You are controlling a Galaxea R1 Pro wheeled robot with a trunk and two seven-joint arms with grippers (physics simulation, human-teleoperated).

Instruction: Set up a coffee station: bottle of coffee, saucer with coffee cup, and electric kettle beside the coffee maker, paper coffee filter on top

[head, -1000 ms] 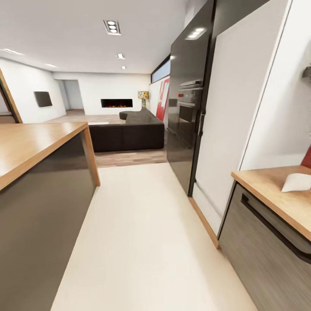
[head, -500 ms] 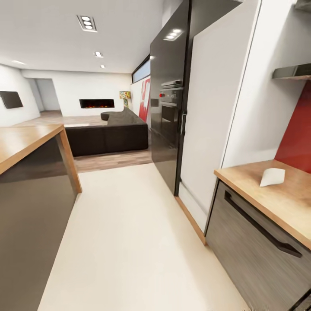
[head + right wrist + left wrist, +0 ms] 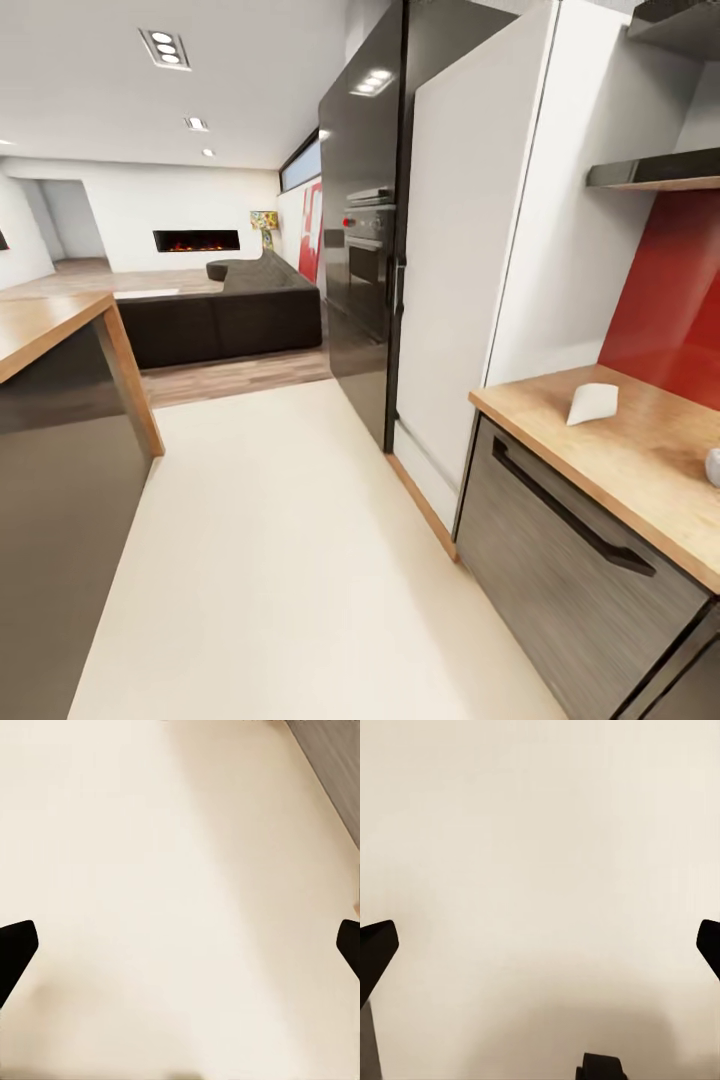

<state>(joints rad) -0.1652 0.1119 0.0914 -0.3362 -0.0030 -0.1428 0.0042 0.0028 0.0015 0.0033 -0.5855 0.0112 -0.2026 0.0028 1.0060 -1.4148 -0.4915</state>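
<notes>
The kitchen countertop (image 3: 640,470), pale wood over a grey drawer front, runs along the right of the head view below a red backsplash. A small white wedge-shaped thing (image 3: 592,403), perhaps a paper coffee filter, lies on it near the end. A pale rounded object (image 3: 713,466) is cut off by the frame's right edge. A dark kitchen shelf (image 3: 655,172) hangs above. The coffee maker, bottle of coffee, saucer, coffee cup and electric kettle are out of view. My left gripper (image 3: 540,945) and right gripper (image 3: 180,945) both hang open over the cream floor, holding nothing.
A tall white panel (image 3: 470,250) and a black oven tower (image 3: 365,260) stand beyond the counter's end. The orange-brown island bar (image 3: 60,330) is at the left. A cream floor aisle (image 3: 280,540) runs between them toward a dark sofa (image 3: 225,315).
The camera has turned to the right, so the whole picture shifted left. More of the countertop, red backsplash and shelf came into view, and less of the island shows.
</notes>
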